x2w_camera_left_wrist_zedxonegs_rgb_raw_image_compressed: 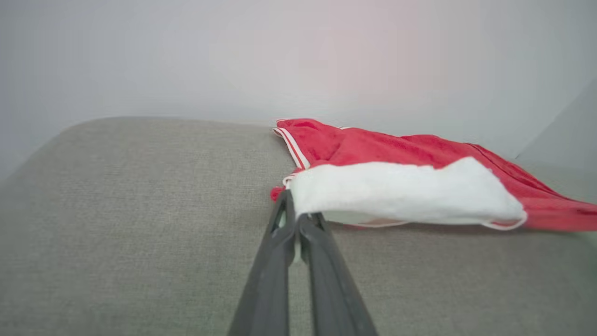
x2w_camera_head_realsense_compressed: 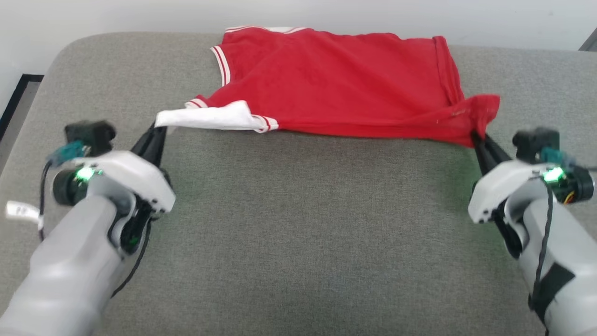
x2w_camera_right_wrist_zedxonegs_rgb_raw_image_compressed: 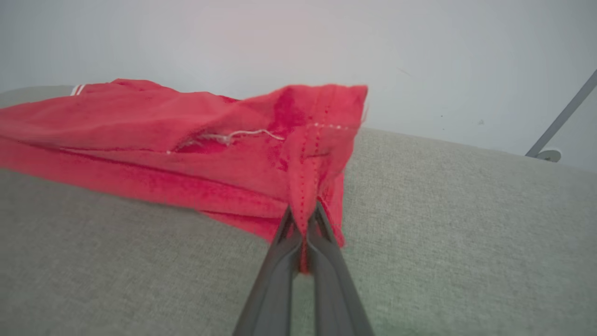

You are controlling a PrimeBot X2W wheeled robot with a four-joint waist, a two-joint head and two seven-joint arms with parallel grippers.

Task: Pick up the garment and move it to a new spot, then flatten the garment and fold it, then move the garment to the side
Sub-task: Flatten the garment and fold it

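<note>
The garment (x2w_camera_head_realsense_compressed: 336,79), a red jersey T-shirt with white sleeves and striped trim, lies spread across the far half of a grey cushioned surface (x2w_camera_head_realsense_compressed: 303,224). My left gripper (x2w_camera_head_realsense_compressed: 157,127) is shut on the tip of the white sleeve (x2w_camera_left_wrist_zedxonegs_rgb_raw_image_compressed: 401,193) at the shirt's near left corner, holding it slightly raised. My right gripper (x2w_camera_head_realsense_compressed: 476,136) is shut on the bunched red hem corner (x2w_camera_right_wrist_zedxonegs_rgb_raw_image_compressed: 308,186) at the near right. The near edge of the shirt stretches between the two grippers. The numerals are hidden.
The grey surface extends wide and bare toward me, with rounded far corners. A pale wall (x2w_camera_head_realsense_compressed: 140,14) runs behind it. A dark-edged floor strip (x2w_camera_head_realsense_compressed: 14,102) lies off the left side, and a thin grey rod (x2w_camera_right_wrist_zedxonegs_rgb_raw_image_compressed: 559,116) leans at the far right.
</note>
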